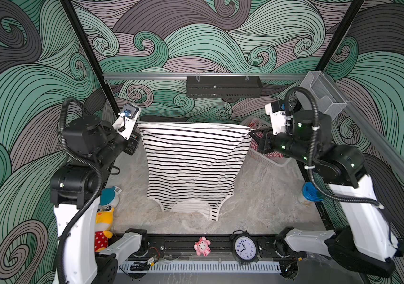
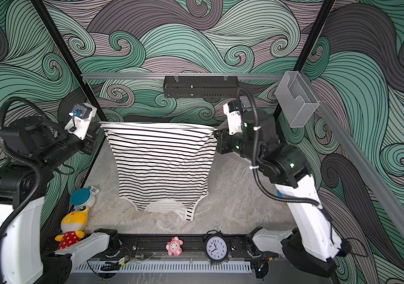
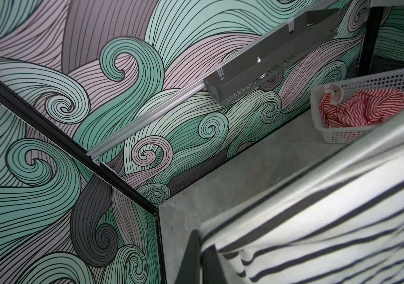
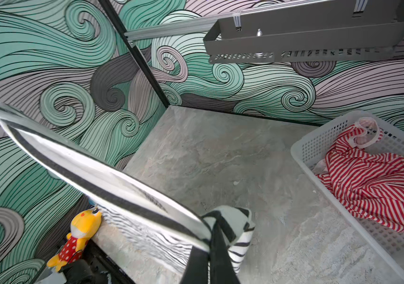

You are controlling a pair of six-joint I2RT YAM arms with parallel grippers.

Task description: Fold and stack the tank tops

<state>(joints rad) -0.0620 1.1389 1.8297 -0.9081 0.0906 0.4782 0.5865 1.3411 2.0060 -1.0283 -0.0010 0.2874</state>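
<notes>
1. Drop risk, as we judge it: the right gripper (image 1: 252, 134) is clenched on a bunched wad at its corner of the black-and-white tank top (image 1: 193, 162). Pulling the arms further apart could slip it loose.
2. Crease risk: the straps dangle toward 6 o'clock. A careless lowering could tuck them under the body.
3. The left gripper (image 1: 137, 126) is clamped on the opposite corner, at 10 o'clock.
4. Look: the top edge is taut between the grippers over the middle of the table (image 1: 257, 196). The thin knit ripples and narrows as it hangs.
5. The red-and-white tank top (image 4: 373, 177) lies crumpled in the basket (image 4: 319, 147) at 2 o'clock, not yet folded.
</notes>
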